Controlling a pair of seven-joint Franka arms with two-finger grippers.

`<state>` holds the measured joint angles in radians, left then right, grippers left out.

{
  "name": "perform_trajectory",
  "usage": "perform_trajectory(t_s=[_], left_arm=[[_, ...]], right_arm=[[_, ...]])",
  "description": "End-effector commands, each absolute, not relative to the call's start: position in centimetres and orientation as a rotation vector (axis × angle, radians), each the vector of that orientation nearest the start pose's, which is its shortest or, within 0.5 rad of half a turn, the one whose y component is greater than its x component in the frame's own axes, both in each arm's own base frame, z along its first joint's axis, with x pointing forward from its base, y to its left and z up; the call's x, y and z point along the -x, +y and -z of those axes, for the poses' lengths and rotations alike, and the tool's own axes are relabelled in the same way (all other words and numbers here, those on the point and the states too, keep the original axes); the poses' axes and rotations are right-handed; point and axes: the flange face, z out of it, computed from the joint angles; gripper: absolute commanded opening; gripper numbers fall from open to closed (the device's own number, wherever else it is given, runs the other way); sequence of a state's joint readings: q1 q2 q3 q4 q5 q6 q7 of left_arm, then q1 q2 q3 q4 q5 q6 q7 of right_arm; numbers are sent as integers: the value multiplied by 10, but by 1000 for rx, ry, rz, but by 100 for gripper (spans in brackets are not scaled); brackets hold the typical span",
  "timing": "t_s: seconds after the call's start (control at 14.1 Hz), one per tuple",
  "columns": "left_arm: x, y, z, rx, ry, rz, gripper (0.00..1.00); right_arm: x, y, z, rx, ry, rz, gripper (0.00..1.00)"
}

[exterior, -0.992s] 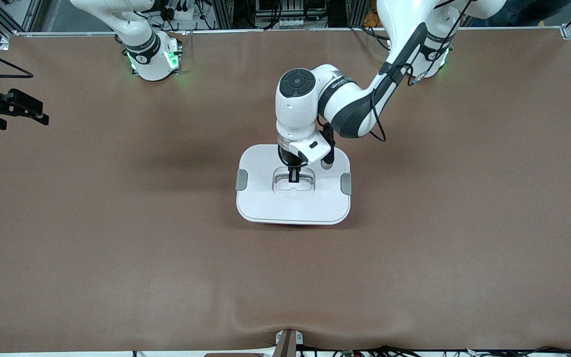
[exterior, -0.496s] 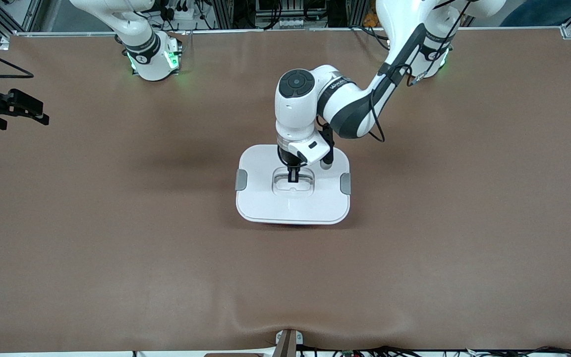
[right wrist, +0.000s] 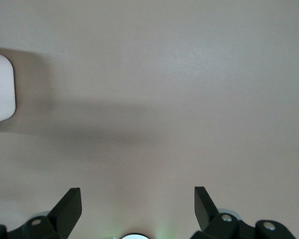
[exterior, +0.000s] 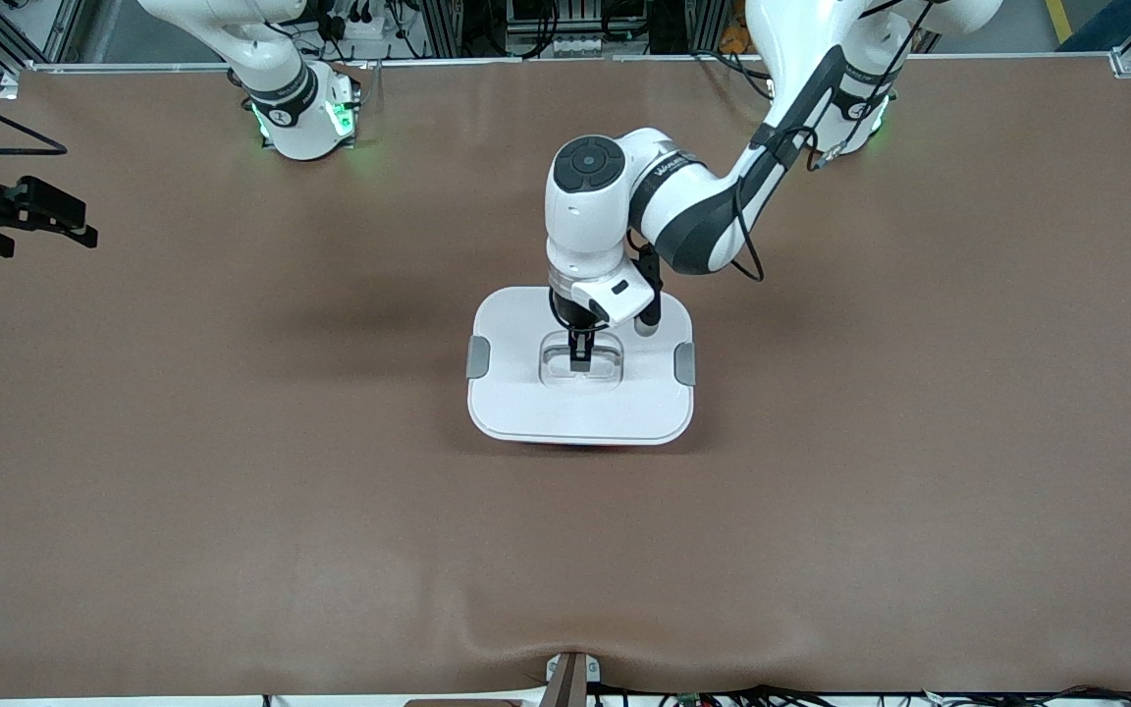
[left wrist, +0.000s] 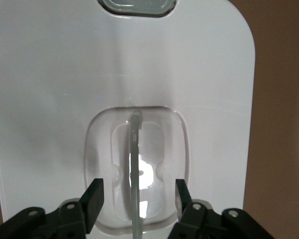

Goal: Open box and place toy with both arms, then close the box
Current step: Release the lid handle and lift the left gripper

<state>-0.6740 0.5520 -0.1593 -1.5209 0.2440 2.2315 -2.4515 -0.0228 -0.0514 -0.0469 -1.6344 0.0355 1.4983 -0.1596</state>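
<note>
The box [exterior: 526, 403] stands at the table's middle with its white lid [left wrist: 55, 74] on; a thin pink strip of the tub shows under the lid's edge. My left gripper [exterior: 581, 361] hangs straight down into the lid's recess. It is open, its fingers [left wrist: 93, 196] on either side of the clear handle [left wrist: 134, 149] without touching it. My right gripper [exterior: 84, 228] waits open over the table's edge at the right arm's end, with only bare mat under it [right wrist: 138, 196]. The toy is out of view.
Grey clips [exterior: 478, 356] [exterior: 685, 363] sit on the lid's two short sides. The brown mat has a raised wrinkle [exterior: 565, 638] at the edge nearest the front camera. The arm bases [exterior: 300, 118] [exterior: 855, 108] stand along the farthest edge.
My left gripper was shut on the lid's handle and now stands open around it. The lid, the box and the right arm have not moved.
</note>
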Motion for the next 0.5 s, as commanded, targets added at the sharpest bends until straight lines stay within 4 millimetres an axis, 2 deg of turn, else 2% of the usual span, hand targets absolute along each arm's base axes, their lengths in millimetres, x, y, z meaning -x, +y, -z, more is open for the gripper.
perform_trajectory(t_s=[0.0, 0.21, 0.35, 0.43], left_arm=[[-497, -504, -395, 2421, -2276, 223, 100], [-498, -497, -420, 2433, -2299, 246, 100], [-498, -491, -425, 2497, -2162, 280, 100], [-501, -486, -435, 2531, -2089, 291, 100]], right_arm=[[-523, -33, -619, 3071, -151, -104, 100], [-523, -33, -619, 3071, -149, -107, 100], [-523, -33, -619, 3071, -149, -102, 100], [-523, -33, -619, 3071, -151, -102, 100]])
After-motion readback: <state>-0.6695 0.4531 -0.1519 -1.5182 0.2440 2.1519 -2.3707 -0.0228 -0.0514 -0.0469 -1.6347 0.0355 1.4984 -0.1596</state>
